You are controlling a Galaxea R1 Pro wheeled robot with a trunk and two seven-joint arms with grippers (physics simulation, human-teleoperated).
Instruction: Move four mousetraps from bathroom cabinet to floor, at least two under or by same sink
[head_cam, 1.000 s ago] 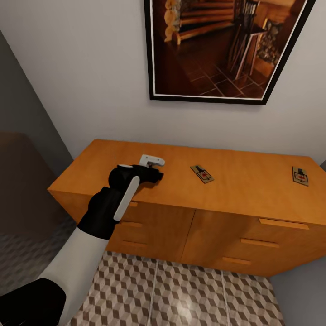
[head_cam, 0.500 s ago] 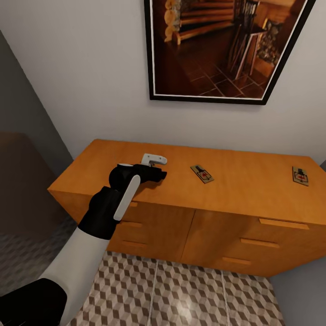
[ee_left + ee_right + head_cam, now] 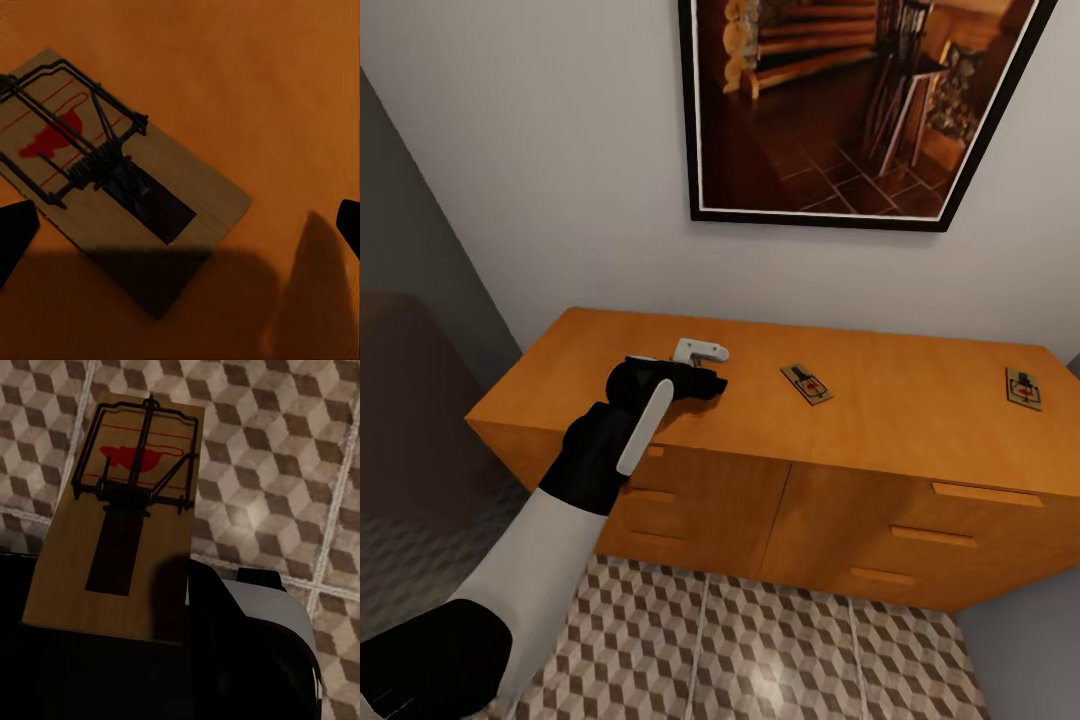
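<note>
A flat rectangular mousetrap [image 3: 112, 176] of pale wood, fitted with dark wire, a coiled spring and a red mark, is seen lying on the smooth orange-brown top of the cabinet [image 3: 920, 400], directly beneath the left gripper [image 3: 705, 372], whose two dark fingertips [image 3: 15, 232] are spread wide to either side of the board and are not touching it. Two further mousetraps are seen on the same top: a middle trap [image 3: 806, 384] just beyond the left gripper toward the cabinet's centre, and a far trap [image 3: 1023, 388] well apart from it near the opposite end. A fourth mousetrap [image 3: 120, 514] is clamped upright in the right gripper [image 3: 150, 652], its lower end buried between the black fingers, with the bathroom floor [image 3: 285, 457] of cube-patterned tiles and pale grout behind it. Slim bar handles [image 3: 986, 494] are set on the cabinet's flat drawer fronts. Above the cabinet, a dark-framed picture [image 3: 850, 100] of a wooden interior is hung on the plain grey wall [image 3: 540, 150].
</note>
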